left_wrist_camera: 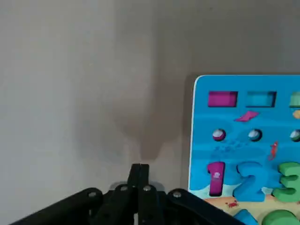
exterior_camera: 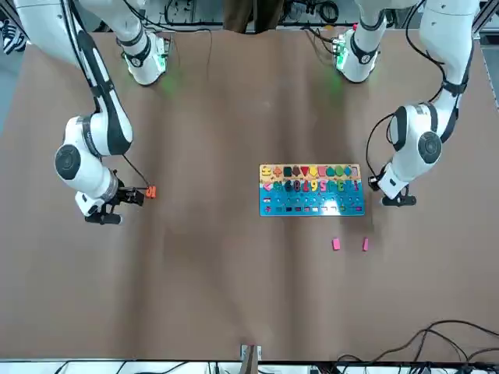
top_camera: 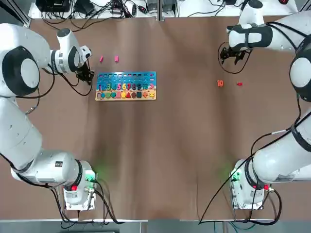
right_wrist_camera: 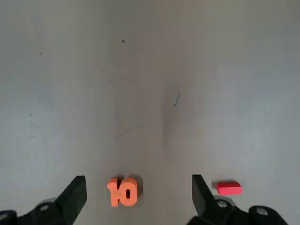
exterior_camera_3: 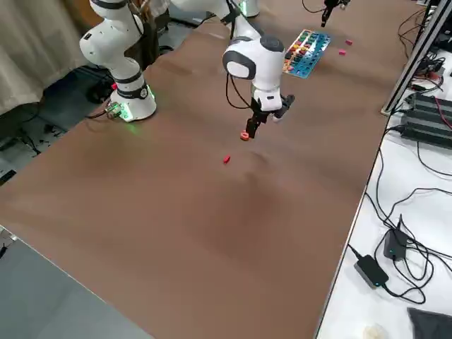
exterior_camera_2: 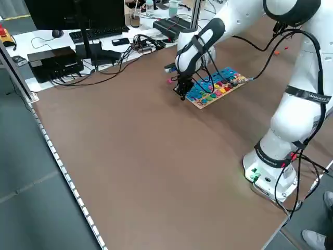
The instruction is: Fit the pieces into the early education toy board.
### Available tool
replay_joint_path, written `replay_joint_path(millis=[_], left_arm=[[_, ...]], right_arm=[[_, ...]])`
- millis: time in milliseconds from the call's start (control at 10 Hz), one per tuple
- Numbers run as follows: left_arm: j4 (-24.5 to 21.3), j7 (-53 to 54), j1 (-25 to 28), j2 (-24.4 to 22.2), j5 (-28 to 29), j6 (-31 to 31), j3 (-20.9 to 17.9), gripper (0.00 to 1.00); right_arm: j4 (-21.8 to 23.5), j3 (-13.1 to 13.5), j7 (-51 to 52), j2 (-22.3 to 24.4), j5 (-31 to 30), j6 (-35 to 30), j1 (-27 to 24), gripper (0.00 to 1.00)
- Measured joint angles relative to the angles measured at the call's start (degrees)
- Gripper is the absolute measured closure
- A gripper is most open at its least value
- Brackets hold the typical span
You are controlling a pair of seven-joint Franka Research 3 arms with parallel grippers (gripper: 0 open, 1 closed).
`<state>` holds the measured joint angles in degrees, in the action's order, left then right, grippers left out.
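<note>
Nearest the camera, my right jaws [right_wrist_camera: 139, 182] stand wide, holding nothing, above the table's right-hand side. Within the span they frame lies the orange 10 [right_wrist_camera: 114, 193], flat on the table and nearer one finger than the other. I judge it light and stiff, probably smooth enough to skid if one finger meets it first; it should tolerate a modest squeeze. The best hold is across its outer edges, low and centred, leaving its face level for seating. Just outside the opposite finger lies the red piece [right_wrist_camera: 229, 188], a small block that this finger could clip or land on during descent; its long sides offer the surer grip. My right arm's cable loop [top_camera: 233, 73] hangs near both pieces and may snag.

Farther out, toward the table's left, lies the toy board [top_camera: 126, 74], flat, its number and shape rows largely filled. It is likely light too, and liable to slide under an off-centre push. My left gripper [left_wrist_camera: 139, 167] is closed, with nothing visible between its tips, above the table beside the board's left end. Beyond the board's blue edge lie two pink pieces [top_camera: 116, 58], apart, best pinched across their narrow widths.
</note>
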<state>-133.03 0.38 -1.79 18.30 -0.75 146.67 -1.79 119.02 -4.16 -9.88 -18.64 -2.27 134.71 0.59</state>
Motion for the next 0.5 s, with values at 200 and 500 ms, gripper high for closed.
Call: replay_joint_path(millis=[200, 500], left_arm=[[0.05, -0.06, -1.2, 0.46, 0.0, 0.01, 0.06, 0.99], [0.34, -0.35, -1.86, 1.56, 0.0, 0.01, 0.09, 0.99]], right_arm=[[-2.98, 0.35, -0.04, -1.63, -0.01, -0.4, -0.1, 0.01], [-4.4, 0.7, 0.02, -4.91, -0.08, 0.33, -0.33, 0.01]])
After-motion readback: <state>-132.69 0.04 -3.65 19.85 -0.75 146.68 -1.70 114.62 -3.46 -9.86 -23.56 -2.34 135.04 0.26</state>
